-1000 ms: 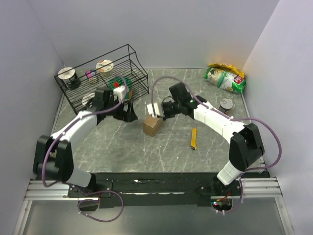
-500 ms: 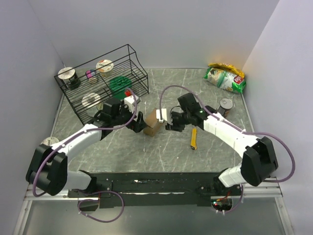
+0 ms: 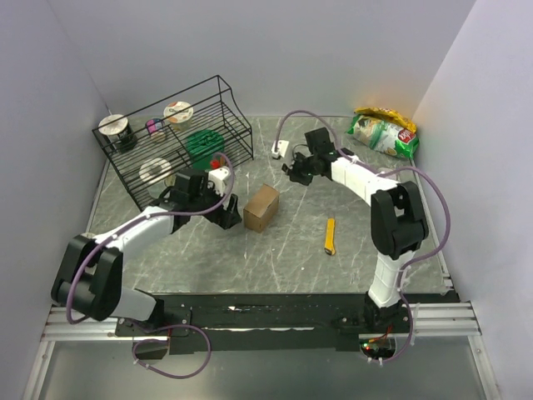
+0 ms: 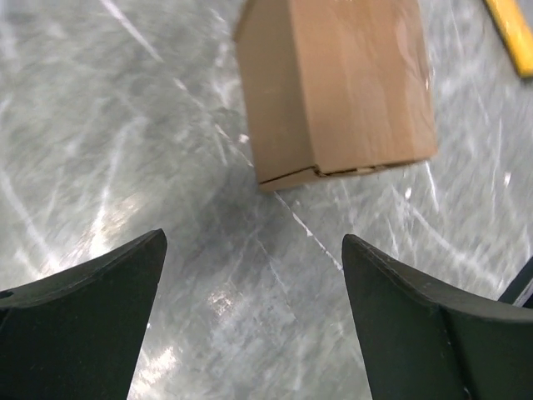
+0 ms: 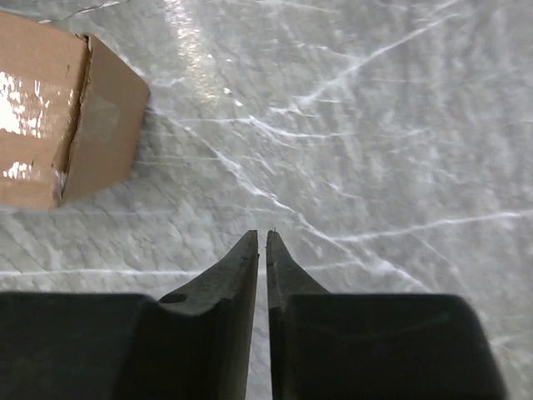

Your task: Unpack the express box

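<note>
The express box [image 3: 261, 207] is a small brown carton, closed, on the marble table near the middle. It shows in the left wrist view [image 4: 350, 83] and at the top left of the right wrist view [image 5: 58, 125]. My left gripper [image 3: 231, 214] is open and empty just left of the box, low over the table, its jaws wide apart [image 4: 254, 240]. My right gripper [image 3: 295, 172] is shut and empty [image 5: 262, 237], behind and to the right of the box and apart from it.
A yellow utility knife [image 3: 331, 235] lies right of the box; its tip shows in the left wrist view [image 4: 512, 33]. A black wire rack [image 3: 171, 142] with several small items stands at the back left. A green snack bag [image 3: 383, 132] lies at the back right.
My right gripper has drawn back from the box's right side toward the rear of the table. My left gripper has stayed by the box's left side. The box has stayed where it was.
</note>
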`<state>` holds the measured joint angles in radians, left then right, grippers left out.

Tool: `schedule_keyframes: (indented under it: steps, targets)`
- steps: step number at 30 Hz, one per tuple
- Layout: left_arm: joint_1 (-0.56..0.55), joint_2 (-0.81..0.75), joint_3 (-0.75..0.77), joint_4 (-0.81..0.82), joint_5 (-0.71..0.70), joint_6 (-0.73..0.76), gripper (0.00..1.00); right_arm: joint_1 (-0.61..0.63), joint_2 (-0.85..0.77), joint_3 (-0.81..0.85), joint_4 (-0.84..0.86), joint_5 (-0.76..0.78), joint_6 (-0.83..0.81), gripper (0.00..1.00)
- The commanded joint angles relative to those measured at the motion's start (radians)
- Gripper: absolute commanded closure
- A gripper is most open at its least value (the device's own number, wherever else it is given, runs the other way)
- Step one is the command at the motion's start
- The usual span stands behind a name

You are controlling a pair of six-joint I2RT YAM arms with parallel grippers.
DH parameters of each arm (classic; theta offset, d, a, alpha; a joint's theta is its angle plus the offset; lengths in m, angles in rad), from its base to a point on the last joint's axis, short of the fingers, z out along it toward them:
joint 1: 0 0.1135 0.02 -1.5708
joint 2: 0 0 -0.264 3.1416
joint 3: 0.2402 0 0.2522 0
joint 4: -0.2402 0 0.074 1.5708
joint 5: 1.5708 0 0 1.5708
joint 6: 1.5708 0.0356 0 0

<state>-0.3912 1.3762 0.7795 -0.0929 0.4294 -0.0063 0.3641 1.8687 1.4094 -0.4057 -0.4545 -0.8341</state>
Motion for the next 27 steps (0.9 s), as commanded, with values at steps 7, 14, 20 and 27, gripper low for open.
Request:
schedule_keyframes:
  steps: [7,14,20,27]
  targets:
    - [-0.043,0.254,0.214,0.058,-0.021,0.163,0.05,0.122,-0.017,-0.056,0.077,-0.058,0.049,0.86]
    - [-0.009,0.281,0.239,0.114,-0.167,0.137,0.04,0.153,-0.247,-0.304,-0.004,-0.122,0.033,0.86]
    - [-0.017,0.330,0.277,0.156,-0.069,0.094,0.02,0.208,-0.411,-0.450,-0.099,-0.102,0.136,0.85]
    - [0.060,0.271,0.251,0.096,0.041,0.084,0.04,0.112,-0.473,-0.325,-0.287,-0.062,0.184,0.78]
